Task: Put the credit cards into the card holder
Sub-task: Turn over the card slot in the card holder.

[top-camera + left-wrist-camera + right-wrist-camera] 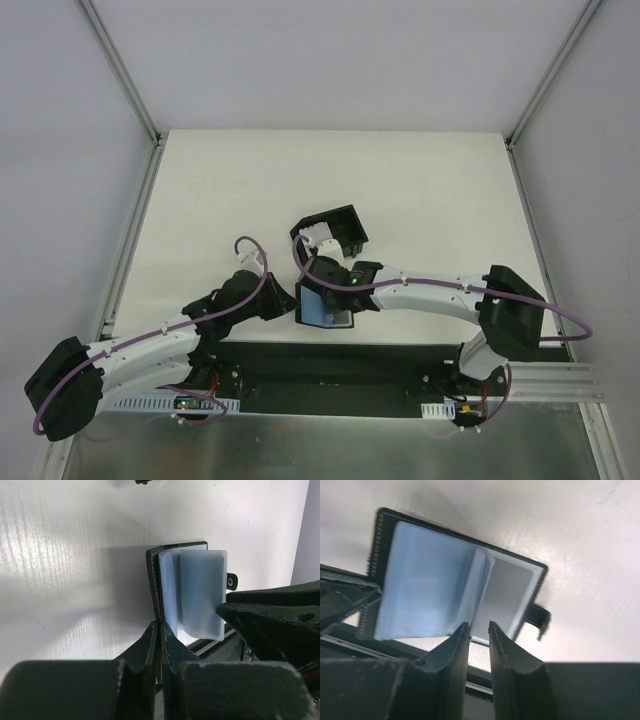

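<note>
Left arm reached in from the near left corner, left gripper [160,631] with jaws together, clamped on the left edge of the wallet's black cover. The wallet [325,308] was held open above the table [430,180] near the front edge, between the two grippers, bluish clear sleeves facing up. Left wrist view showed the cover standing on edge in the pinch, with the sleeves fanned out to the right of it. Snap tab [540,617] stuck out from the wallet's far side cover, hanging free.

Just behind the wallet sat a black open box [347,226], tilted relative to the table edges. Whitish cards [318,238] lay in the box at its left end, apart from the wallet. No card seen in the sleeves.

Right gripper [479,630] was over the wallet's near edge, jaws a little apart, the bottom of a loose sleeve lining up with the gap. It only straddled that sleeve, not pinching it. One right finger tip [222,612] touched the outer sleeve in the left wrist view. Right arm stretched across from the near right base
</note>
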Motion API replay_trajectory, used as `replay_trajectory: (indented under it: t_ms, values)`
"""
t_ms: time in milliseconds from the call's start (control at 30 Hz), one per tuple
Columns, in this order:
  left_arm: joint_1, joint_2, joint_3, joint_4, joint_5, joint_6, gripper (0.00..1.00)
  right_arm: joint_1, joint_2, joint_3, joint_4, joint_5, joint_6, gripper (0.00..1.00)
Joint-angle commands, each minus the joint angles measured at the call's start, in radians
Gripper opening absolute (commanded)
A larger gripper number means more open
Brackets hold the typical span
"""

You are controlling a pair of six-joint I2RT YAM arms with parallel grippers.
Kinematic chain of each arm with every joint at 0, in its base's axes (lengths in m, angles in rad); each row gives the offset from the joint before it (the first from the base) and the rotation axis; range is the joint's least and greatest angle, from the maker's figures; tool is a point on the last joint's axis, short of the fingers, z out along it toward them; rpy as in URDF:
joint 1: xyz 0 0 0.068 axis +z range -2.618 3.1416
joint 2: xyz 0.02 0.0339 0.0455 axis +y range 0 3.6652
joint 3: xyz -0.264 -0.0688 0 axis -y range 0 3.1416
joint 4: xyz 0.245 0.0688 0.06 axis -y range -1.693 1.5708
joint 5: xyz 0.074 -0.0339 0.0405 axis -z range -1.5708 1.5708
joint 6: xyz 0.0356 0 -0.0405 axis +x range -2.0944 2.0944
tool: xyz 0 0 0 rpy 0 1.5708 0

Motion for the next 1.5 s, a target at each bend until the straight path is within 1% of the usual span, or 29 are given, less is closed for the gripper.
replay_trajectory:
  t_ms: [0,267,500,633,667,867,933,1167,1467]
  values:
    - [0.002,-0.014,0.01,0.005,-0.008,-0.011,0.0,0.004,-0.057,-0.022,-0.134,0.075,0.017,0.25]
    - [0.002,-0.007,0.01,0.004,-0.007,-0.016,0.0,0.005,-0.049,-0.032,-0.135,0.072,0.027,0.26]
    - [0.002,0.002,0.004,0.004,-0.01,-0.027,0.0,0.004,0.0,-0.037,-0.027,-0.003,0.001,0.28]
    - [0.002,0.005,-0.016,0.004,-0.017,-0.047,0.0,-0.007,0.006,-0.058,0.047,-0.051,0.026,0.33]
    - [0.002,0.007,-0.025,0.002,-0.042,-0.059,0.0,-0.011,0.002,-0.067,0.058,-0.057,0.03,0.33]
    - [0.002,0.033,-0.069,0.013,-0.071,-0.111,0.0,-0.06,-0.057,-0.152,0.222,-0.169,0.034,0.35]
    - [0.002,0.058,-0.076,0.019,-0.076,-0.125,0.0,-0.074,-0.058,-0.169,0.25,-0.195,0.038,0.35]
    - [0.002,0.093,-0.079,0.031,-0.066,-0.128,0.01,-0.093,0.003,-0.178,0.247,-0.223,0.055,0.35]
    - [0.002,0.041,-0.088,-0.012,-0.086,-0.09,0.0,-0.119,0.028,-0.178,0.202,-0.201,0.046,0.34]
